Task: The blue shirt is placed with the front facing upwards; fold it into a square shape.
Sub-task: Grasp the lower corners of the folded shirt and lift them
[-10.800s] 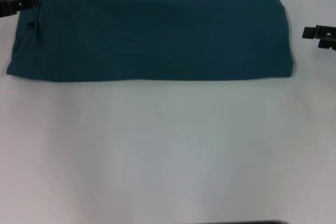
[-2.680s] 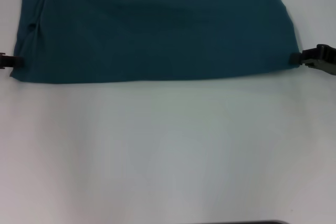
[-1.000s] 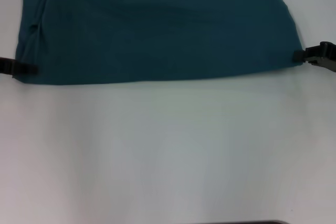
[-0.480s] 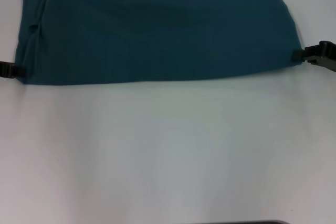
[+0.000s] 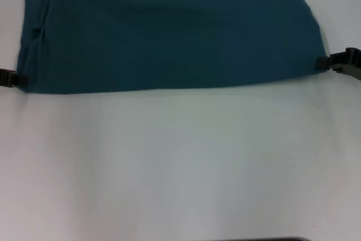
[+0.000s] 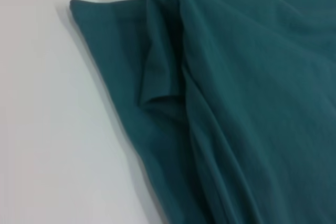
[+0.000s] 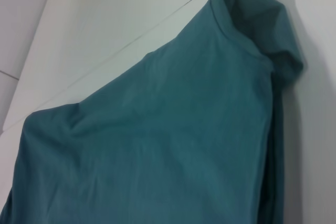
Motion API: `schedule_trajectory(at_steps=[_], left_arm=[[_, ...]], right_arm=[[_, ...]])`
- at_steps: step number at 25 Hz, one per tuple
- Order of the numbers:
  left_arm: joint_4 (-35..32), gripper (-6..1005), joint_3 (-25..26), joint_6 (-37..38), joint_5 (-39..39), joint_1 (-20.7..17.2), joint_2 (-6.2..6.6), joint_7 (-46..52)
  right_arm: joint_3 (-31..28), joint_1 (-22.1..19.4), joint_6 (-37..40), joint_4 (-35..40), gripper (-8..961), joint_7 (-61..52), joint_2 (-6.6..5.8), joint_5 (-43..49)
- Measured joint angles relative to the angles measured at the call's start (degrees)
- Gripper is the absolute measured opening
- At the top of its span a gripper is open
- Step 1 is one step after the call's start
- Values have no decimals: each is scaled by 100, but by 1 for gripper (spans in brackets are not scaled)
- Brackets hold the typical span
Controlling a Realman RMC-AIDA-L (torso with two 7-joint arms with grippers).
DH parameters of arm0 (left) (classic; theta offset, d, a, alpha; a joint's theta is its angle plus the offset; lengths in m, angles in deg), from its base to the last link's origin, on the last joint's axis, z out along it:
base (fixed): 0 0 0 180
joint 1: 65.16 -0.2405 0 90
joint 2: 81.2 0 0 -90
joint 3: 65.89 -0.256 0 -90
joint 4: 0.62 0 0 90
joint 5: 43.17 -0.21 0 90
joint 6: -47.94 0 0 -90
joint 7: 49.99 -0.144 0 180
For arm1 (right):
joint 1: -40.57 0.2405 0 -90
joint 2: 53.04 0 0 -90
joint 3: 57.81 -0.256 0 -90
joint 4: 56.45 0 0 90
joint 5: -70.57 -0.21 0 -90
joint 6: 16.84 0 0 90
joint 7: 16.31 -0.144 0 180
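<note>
Item one, sole garment: the blue shirt (image 5: 169,32), lying flat at the far side of the white table (image 5: 180,162) as a wide band, plain teal side up, no lettering showing. Count of shirts: one. My left wrist view shows several stacked layers with a sleeve hem tucked between them at the left end (image 6: 163,98); my right wrist view shows the ribbed edge bunched at the far right corner (image 7: 273,30). Judged stage: lengthwise folds done, the band not yet brought end to end into a square. Item two, grippers: two, both mine. My left gripper (image 5: 12,78) sits at the near left corner of the band, touching the cloth edge; my right gripper (image 5: 327,63) sits at the near right corner, its tip against the hem. I judge each is placed at an end corner so the band can be lifted and carried across evenly. Both sets of fingers are nearly closed and most likely pinching cloth; neither wrist view shows them.
</note>
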Motion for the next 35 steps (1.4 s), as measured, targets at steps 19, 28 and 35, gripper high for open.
schedule_trajectory(at_steps=[19,28,35], left_arm=[[78,25,121,651,30,-124,192,-259],[220,77,195,805,4,47,164,-49],[64,196,153,907,-39,292,191,47]], right_arm=[[-437,-530,617,0,47,485,37,1],[-471,-435,668,0,52,485,10,2],[-463,-360,642,0,55,485,-16,1]])
